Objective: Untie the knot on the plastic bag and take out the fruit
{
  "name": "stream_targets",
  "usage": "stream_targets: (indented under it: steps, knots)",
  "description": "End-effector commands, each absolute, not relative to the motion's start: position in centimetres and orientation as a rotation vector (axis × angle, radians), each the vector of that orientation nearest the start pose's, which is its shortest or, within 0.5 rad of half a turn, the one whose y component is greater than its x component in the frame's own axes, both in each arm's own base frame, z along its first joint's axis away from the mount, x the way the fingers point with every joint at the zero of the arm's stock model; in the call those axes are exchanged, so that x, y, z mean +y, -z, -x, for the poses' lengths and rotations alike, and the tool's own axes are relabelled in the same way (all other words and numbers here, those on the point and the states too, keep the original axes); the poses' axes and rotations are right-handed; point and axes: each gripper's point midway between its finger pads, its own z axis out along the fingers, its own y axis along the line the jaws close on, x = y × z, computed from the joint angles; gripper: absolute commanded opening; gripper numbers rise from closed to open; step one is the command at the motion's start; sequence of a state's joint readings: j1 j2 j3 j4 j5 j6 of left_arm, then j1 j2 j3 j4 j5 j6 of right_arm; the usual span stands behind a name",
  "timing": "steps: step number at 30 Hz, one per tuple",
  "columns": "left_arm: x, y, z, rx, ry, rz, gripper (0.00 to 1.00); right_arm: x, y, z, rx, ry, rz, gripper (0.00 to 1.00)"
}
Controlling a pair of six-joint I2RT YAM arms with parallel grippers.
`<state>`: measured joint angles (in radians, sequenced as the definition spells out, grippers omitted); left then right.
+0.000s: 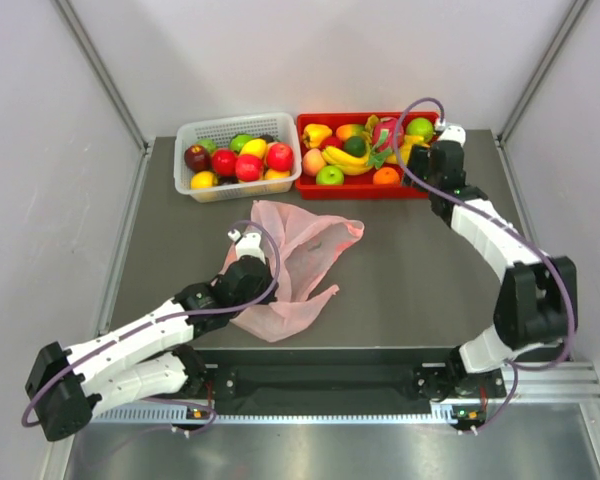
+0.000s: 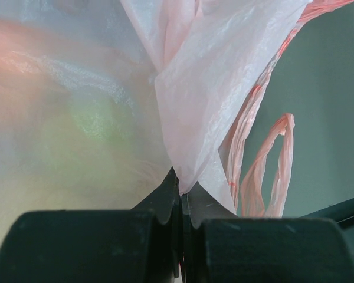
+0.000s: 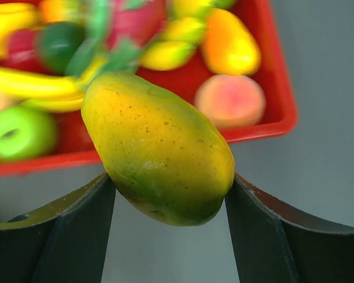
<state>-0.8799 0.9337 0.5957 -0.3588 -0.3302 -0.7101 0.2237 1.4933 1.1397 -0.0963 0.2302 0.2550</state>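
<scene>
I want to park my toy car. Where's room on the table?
Biggest free patch: bare table between the plastic bag and the right arm, in front of the red tray. A smaller one: left of the bag, before the white basket. Tray and basket are crowded with fruit.

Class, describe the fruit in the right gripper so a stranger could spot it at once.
Find the red tray at the back right. At its right end the right gripper clamps one fruit: oval, yellow fading to green, speckled, the only one held.

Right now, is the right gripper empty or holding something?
Holding: right gripper is shut on a yellow-green fruit, fingers against both sides.
</scene>
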Motion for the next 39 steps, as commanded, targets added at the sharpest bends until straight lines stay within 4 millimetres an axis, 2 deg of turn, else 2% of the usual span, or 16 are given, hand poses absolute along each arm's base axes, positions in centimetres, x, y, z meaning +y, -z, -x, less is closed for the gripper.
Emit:
stream_targets:
  steps: [1, 3, 4, 5, 6, 8, 16, 21, 22, 24, 31, 34, 36, 37, 38, 39]
  knots:
    - [-20.9, -14.4, -21.2, 2.199, 0.553, -0.019, 0.00, 2.7, -22.6, -48.8, 1.918, -0.026, -0.399, 0.00]
    - [-20.8, -14.4, -21.1, 2.198, 0.554, -0.022, 0.00, 1.5, -20.7, -50.2, 1.962, 0.003, -0.403, 0.00]
    - [-20.8, -14.4, -21.1, 2.196, 0.553, -0.025, 0.00, 1.5, -21.8, -51.2, 1.952, 0.012, -0.365, 0.00]
    - [-20.8, -14.3, -21.1, 2.201, 0.548, -0.029, 0.00, 1.5, -18.9, -51.6, 2.053, 0.027, -0.339, 0.00]
    - [-20.8, -14.2, -21.1, 2.203, 0.545, -0.029, 0.00, 1.3, -20.3, -53.0, 2.039, 0.017, -0.323, 0.00]
    - [-21.0, -14.2, -21.2, 2.202, 0.549, -0.032, 0.00, 1.3, -17.8, -53.7, 2.128, 0.012, -0.271, 0.00]
    - [-21.3, -13.9, -21.3, 2.211, 0.545, -0.044, 0.00, 0.7, -16.8, -56.9, 2.155, 0.006, -0.274, 0.04]
    - [-21.1, -13.9, -21.3, 2.209, 0.540, -0.035, 0.00, 0.9, -16.6, -57.5, 2.157, -0.004, -0.248, 0.75]
    - [-21.0, -13.8, -21.3, 2.208, 0.540, -0.033, 0.00, 0.8, -16.8, -57.6, 2.153, 0.009, -0.241, 0.99]
    - [-21.0, -13.8, -21.3, 2.210, 0.539, -0.031, 0.00, 0.6, -17.3, -57.7, 2.142, 0.019, -0.235, 1.00]
    - [-21.1, -14.0, -21.3, 2.203, 0.554, -0.019, 0.00, -0.3, -21.5, -56.4, 2.061, 0.029, -0.255, 1.00]
    - [-21.0, -14.1, -21.3, 2.197, 0.558, -0.015, 0.00, 0.4, -26.1, -53.8, 1.958, -0.031, -0.256, 1.00]
    - [-21.0, -14.2, -21.3, 2.195, 0.558, -0.010, 0.00, 1.2, -25.3, -51.9, 1.972, -0.060, -0.246, 1.00]
    - [-20.9, -14.2, -21.3, 2.194, 0.558, -0.007, 0.00, 2.3, -27.3, -50.4, 1.935, -0.101, -0.216, 1.00]
    - [-20.9, -14.4, -21.3, 2.191, 0.558, -0.004, 0.00, 3.1, -27.3, -49.5, 1.934, -0.124, -0.192, 1.00]
    - [-20.8, -14.4, -21.4, 2.189, 0.555, 0.001, 0.00, 3.9, -25.6, -48.2, 1.955, -0.137, -0.170, 1.00]
